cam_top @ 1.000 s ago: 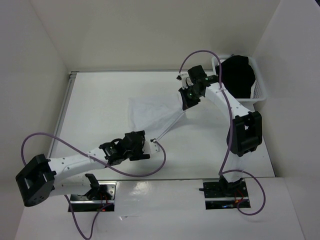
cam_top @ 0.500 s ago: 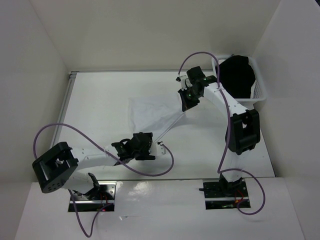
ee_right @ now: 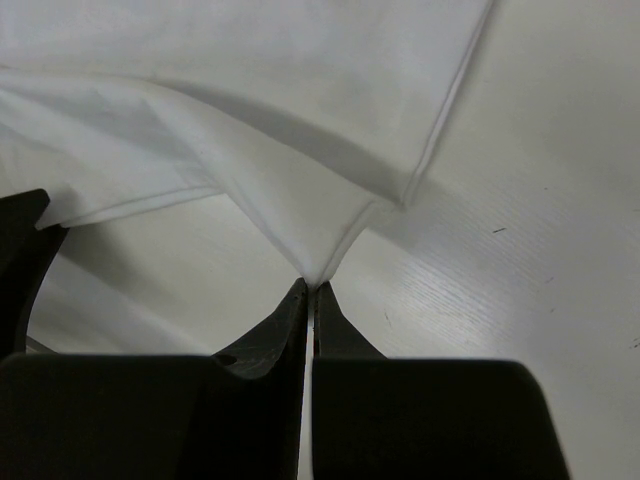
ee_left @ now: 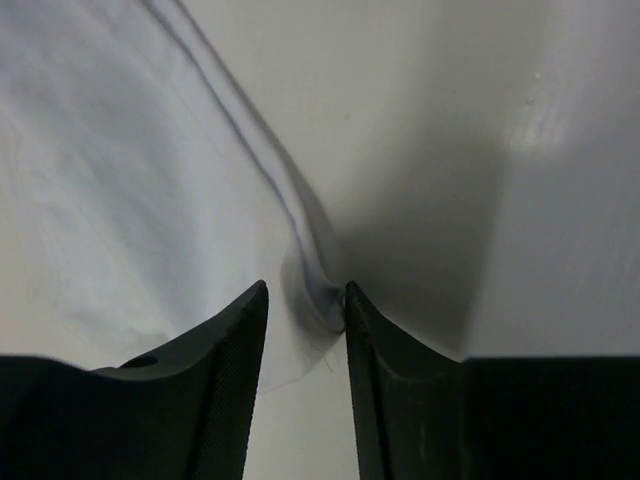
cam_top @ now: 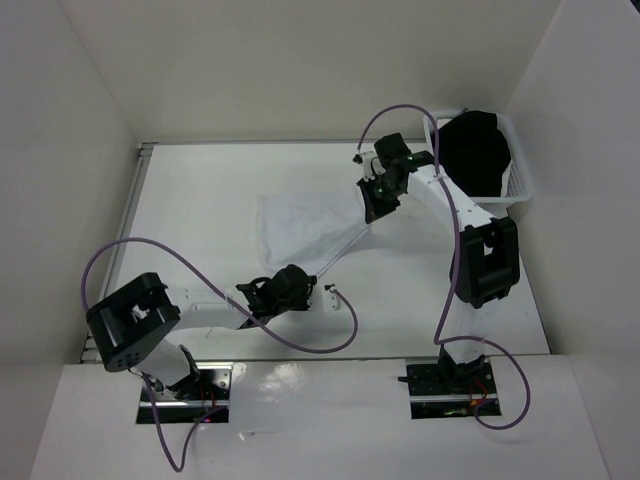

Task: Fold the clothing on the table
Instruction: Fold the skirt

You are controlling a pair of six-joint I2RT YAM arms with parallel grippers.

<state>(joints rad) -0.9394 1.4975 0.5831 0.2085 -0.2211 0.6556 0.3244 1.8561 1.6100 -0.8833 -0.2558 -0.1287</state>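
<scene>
The clothing (cam_top: 300,222) lies mostly flat approx. mid-table (cam_top: 190,210), w/ one edge drawn into a taut band from the right gripper (ee_right: 310,285) down to the left gripper (ee_left: 305,292). The right gripper is clenched on a corner tip of the fabric, pads together w/ cloth pinched between, and the corner looks raised a little off the surface. The left gripper sits low at the near corner w/ jaws part-way apart. A small ridge of hem stands between them and touches the inner face of one finger (ee_left: 355,310); nothing looks clamped there yet. Step in hand, as a judgement: take the second corner so both arms can carry that edge over. To do it well, the left arm should hold low so both pads bracket the ridge itself, not the loose single layer beside it, then close fully & confirm the pinch before any lift. The right arm should add no extra pull, or the ridge may slide out of the gap. Then lift both corners together, level, & lay the edge across the rest. The basket (cam_top: 520,185) w/ the black garment (cam_top: 475,150) is well apart at the far right, so no concern.
</scene>
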